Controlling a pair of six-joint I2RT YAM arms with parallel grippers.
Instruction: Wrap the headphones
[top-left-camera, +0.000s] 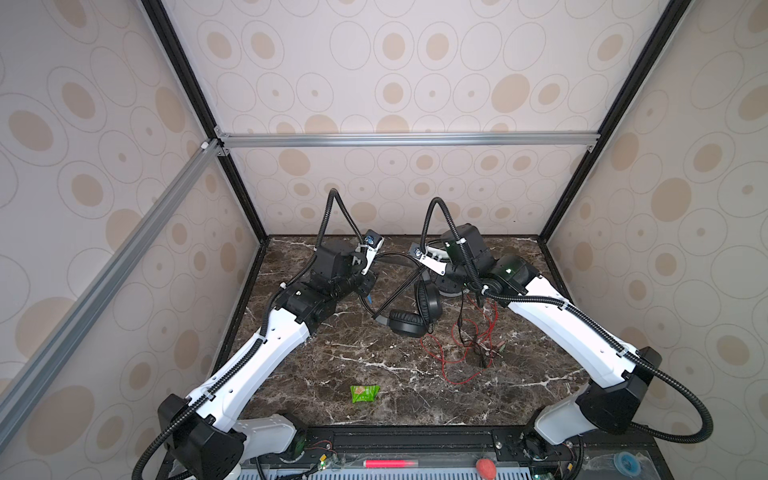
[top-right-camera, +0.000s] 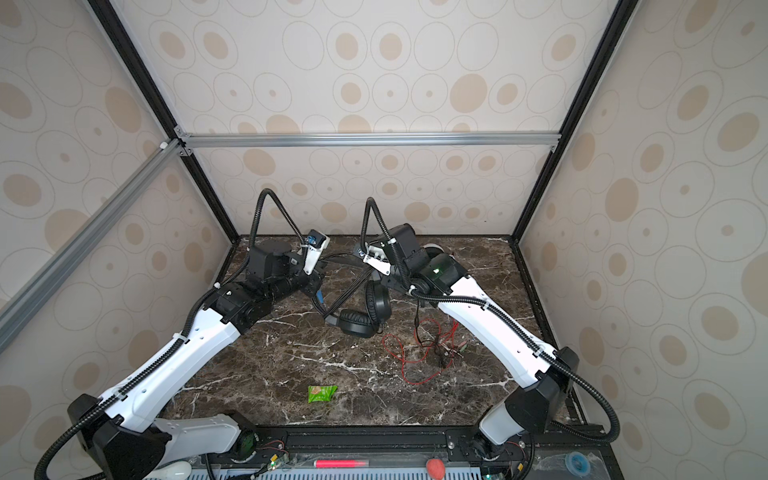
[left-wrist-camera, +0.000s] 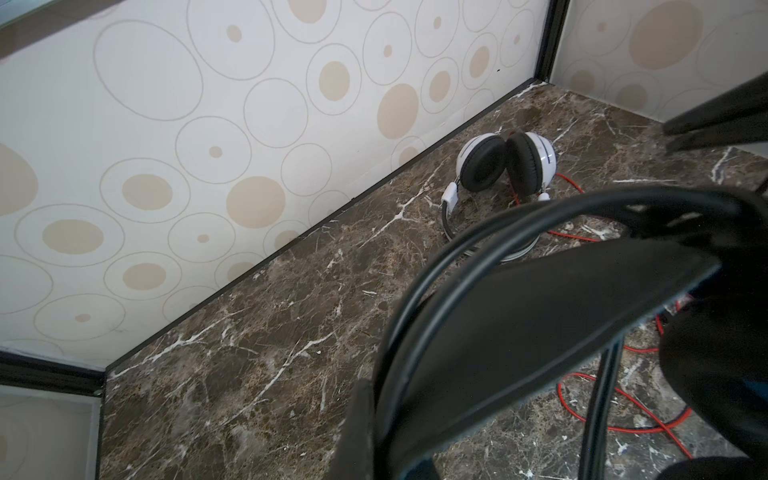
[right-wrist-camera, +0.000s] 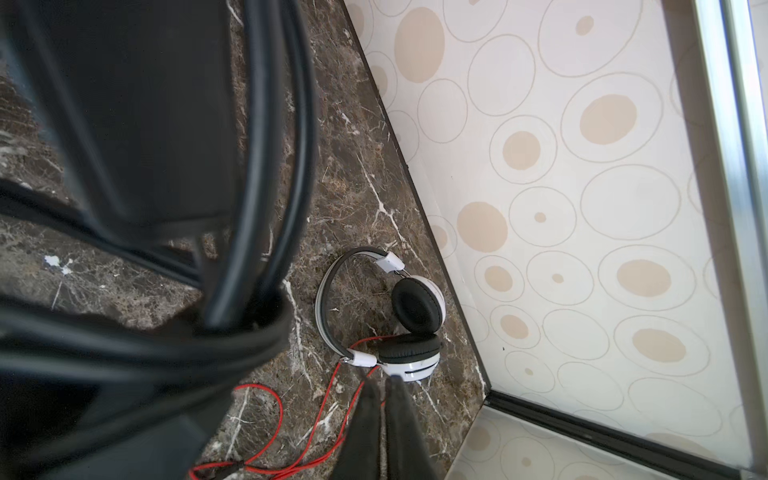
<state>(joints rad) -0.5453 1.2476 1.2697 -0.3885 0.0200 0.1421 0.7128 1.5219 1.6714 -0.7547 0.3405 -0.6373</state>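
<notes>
1. Grips the thin band of the black headset (top-left-camera: 409, 324) with the left gripper (top-left-camera: 366, 291), jaws squeezed tight on it.
2. Presses the fingers of the right gripper (right-wrist-camera: 383, 384) tight together; cannot tell if anything thin sits between them.
3. Hangs both round, soft ear cups of the black headset in the air above the marble table (top-left-camera: 374, 365) near the middle, with the band lifted up between the two grippers.
4. Sets the white headset (left-wrist-camera: 482, 166) near the back wall, mostly hidden under the right arm in both top views: shiny white shells, black cushions, curved band down on the stone.
5. Spreads a red cable (right-wrist-camera: 281, 409) in loose loops in front of the right arm, mixed with a thin black cable (top-left-camera: 460, 311).
6. Bends both arms inward, elbows out, wrists close together over the back of the table.
7. Lies alone near the front edge: a small crinkly green packet (top-left-camera: 365, 393).
</notes>
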